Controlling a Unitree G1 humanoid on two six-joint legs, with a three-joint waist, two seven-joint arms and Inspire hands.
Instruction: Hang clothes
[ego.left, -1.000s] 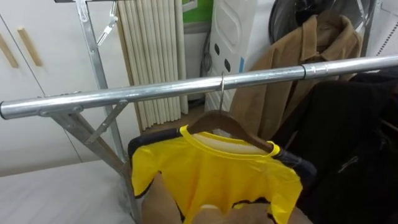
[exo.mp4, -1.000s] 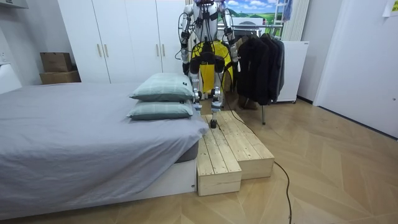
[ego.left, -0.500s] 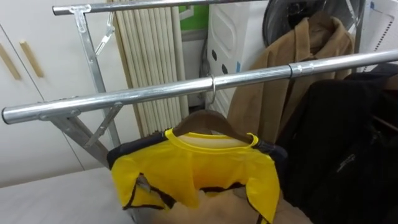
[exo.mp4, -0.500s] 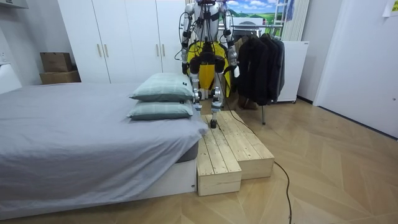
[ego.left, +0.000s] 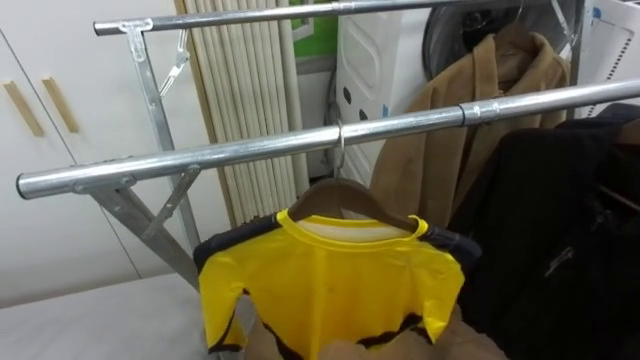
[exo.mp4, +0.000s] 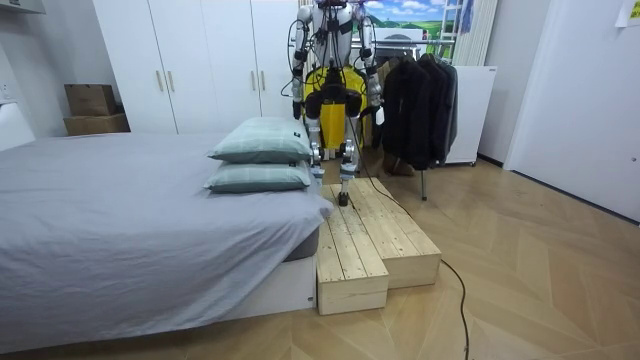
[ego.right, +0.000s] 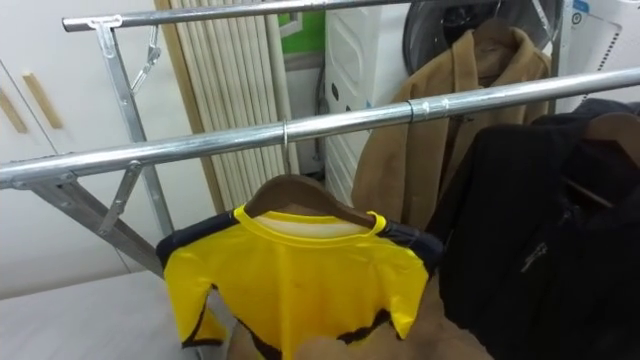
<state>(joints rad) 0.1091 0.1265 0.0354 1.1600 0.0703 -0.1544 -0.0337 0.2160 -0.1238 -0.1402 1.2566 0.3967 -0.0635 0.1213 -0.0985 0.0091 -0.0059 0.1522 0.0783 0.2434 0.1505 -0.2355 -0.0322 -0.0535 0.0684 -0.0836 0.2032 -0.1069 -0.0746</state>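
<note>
**Yellow shirt on the rail, coats crowding its right side**

Left eye view: the yellow shirt (ego.left: 335, 285) sits on a wooden hanger (ego.left: 345, 195). The hanger's hook is over the near rail (ego.left: 200, 158). A black jacket (ego.left: 560, 220) hangs just beside the shirt's right sleeve, and a tan coat (ego.left: 450, 130) hangs behind it. A second rail (ego.left: 300, 10) runs higher up and farther back. Pale ribbed slats (ego.left: 240, 90) and wardrobe doors (ego.left: 50, 200) stand beyond the rack. A tan shape at the bottom edge overlaps the shirt's hem; I cannot tell what it is.

Right eye view: same layout. A brown hanger (ego.right: 605, 125) shows in the black jacket's shoulder.

Room view: the robot stands on a wooden platform (exo.mp4: 370, 240) with its back to the camera, facing the rack. The bed (exo.mp4: 120, 220) and two pillows (exo.mp4: 262, 140) lie on the room view's left. The arms hang down at the robot's sides. For the left robot hand and the right robot hand, I cannot tell whether the fingers are apart or clamped.
</note>
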